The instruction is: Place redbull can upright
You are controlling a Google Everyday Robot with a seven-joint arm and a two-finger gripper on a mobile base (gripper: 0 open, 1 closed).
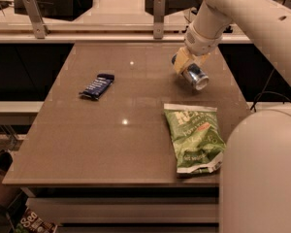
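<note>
The redbull can (196, 76) is blue and silver with a shiny silver end facing the camera. It is tilted, held a little above the brown table (136, 140) at the back right. My gripper (186, 65) comes down from the white arm at the upper right and is shut on the can's upper part, with its yellowish fingers (181, 62) around it.
A green crinkled chip bag (194, 136) lies at the front right of the table. A flat dark-blue snack bar wrapper (97, 86) lies at the left middle. The robot's white body (262, 174) fills the lower right. A rail with metal posts (158, 16) runs behind the table.
</note>
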